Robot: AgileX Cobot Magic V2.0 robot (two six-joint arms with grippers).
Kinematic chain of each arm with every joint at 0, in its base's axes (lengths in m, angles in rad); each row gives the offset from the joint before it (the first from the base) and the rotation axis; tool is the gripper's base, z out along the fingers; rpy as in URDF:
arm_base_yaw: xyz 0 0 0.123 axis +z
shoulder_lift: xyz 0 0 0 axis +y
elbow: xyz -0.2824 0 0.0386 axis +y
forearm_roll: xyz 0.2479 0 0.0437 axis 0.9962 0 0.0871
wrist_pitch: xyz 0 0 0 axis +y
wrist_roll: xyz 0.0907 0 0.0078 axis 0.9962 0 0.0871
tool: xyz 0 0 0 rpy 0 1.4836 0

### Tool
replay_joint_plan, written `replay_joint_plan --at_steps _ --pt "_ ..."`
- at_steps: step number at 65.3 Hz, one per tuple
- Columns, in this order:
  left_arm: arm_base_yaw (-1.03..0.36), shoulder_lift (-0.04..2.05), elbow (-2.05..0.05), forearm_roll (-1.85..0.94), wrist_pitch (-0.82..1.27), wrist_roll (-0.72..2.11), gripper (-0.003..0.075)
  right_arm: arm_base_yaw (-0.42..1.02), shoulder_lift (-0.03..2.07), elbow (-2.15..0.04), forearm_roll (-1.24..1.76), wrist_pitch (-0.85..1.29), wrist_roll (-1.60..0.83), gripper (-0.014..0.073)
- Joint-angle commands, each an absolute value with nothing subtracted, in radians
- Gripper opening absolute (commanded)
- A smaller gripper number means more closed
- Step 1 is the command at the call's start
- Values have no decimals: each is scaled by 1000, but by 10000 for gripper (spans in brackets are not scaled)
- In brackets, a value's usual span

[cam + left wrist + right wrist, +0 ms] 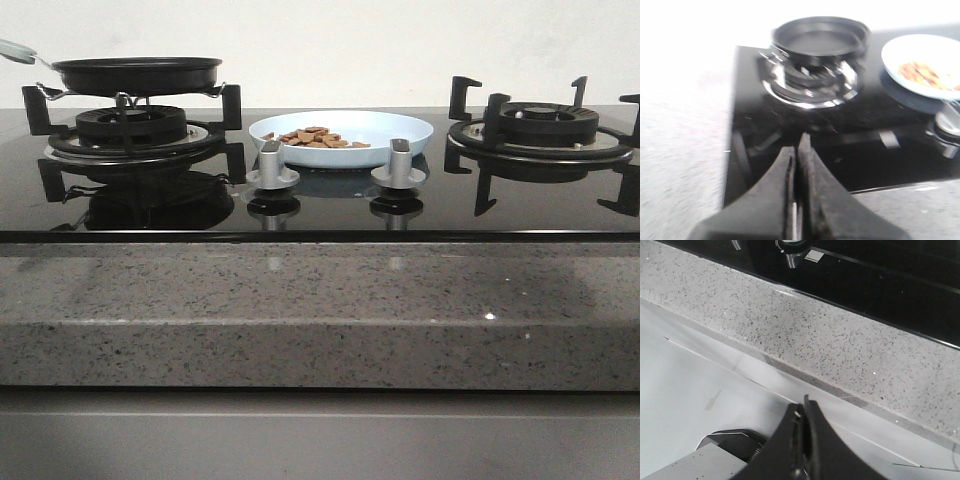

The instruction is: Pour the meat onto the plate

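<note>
All meat [318, 137] lies on plate [400, 127].

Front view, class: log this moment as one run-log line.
meat: on plate | frying pan: empty, on left burner | left gripper: shut, holding nothing | right gripper: shut, over counter edge

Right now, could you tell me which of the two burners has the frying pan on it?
The left burner, left of the plate, carries the black frying pan; the right burner has bare supports.
</note>
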State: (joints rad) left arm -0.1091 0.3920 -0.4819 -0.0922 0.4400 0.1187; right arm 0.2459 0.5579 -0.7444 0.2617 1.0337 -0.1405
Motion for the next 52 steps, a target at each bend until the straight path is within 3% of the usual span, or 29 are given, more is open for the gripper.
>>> replay_joint_plan --at_steps 1,23,52 --pt "-89 298 -416 -95 298 121 -20 243 559 -771 276 984 -150 -69" --pt "-56 49 -160 -51 161 44 -20 243 559 -771 276 984 -150 -69" --pt "-38 -23 9 28 -53 -83 -20 243 559 -771 276 986 -150 -69"
